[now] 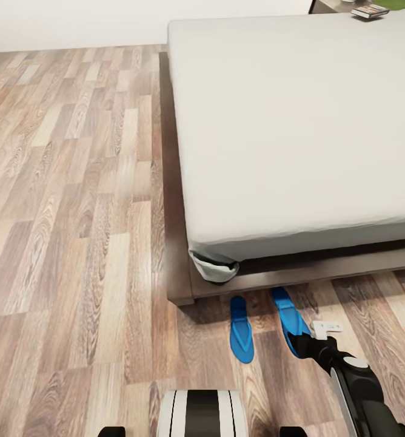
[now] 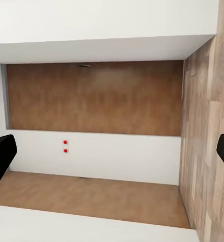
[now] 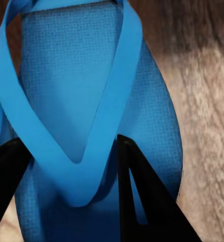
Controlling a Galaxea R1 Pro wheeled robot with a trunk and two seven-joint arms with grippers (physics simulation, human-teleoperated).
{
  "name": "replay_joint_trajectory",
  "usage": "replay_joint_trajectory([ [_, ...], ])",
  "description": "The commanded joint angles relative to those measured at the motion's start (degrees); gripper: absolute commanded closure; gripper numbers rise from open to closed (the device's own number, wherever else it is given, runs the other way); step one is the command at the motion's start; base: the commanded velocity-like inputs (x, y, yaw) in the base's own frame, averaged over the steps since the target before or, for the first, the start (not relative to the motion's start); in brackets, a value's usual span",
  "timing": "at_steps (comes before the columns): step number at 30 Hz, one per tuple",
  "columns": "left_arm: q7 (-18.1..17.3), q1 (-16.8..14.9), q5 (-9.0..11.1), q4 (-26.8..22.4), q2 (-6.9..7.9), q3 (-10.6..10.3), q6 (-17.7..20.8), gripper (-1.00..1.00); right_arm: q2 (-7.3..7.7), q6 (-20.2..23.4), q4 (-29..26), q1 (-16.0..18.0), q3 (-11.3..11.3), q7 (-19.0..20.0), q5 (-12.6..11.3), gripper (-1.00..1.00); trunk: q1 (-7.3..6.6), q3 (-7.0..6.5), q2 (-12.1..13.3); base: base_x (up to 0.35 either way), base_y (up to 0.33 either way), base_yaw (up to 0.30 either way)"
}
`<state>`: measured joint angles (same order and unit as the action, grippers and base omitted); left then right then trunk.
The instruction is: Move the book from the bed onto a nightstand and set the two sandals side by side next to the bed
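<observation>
While my right end effector (image 3: 71, 166) is down at the right sandal (image 1: 289, 325), its 2 fingers stand on both sides of the V of the blue strap (image 3: 104, 126); I cannot tell if they are pressing it. The left sandal (image 1: 240, 331) lies near, almost parallel, both on the floor (image 1: 75, 243) at the foot of the bed (image 1: 287, 121). The book (image 1: 370, 11) still lies on the mattress, at the far edge, so I judge both it and the sandals are left. My left end effector (image 2: 112, 151) is spread wide and holds nothing.
</observation>
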<state>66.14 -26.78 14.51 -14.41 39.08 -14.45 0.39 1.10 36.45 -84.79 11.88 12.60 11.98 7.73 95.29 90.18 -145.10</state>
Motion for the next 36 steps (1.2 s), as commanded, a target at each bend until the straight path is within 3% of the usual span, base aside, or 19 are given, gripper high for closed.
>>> replay_joint_trajectory([
  [1,0.2,0.0,0.5,0.0,0.04,-0.5,0.0,-1.00,0.00,0.2,0.0,0.1,0.1,0.5,0.6,1.00,-0.01,0.03,0.0,0.000,0.072,0.000],
  [13,0.2,0.0,0.5,0.5,0.11,-0.5,0.1,-1.00,-0.04,-2.4,0.3,0.2,0.0,0.5,0.6,1.00,-0.01,0.03,0.0,0.000,0.018,0.000],
  [36,0.3,0.0,0.6,0.4,0.12,-0.5,0.0,-1.00,-0.05,-2.6,0.3,0.2,0.0,0.5,0.6,1.00,-0.01,0.03,0.0,0.000,0.029,0.000],
])
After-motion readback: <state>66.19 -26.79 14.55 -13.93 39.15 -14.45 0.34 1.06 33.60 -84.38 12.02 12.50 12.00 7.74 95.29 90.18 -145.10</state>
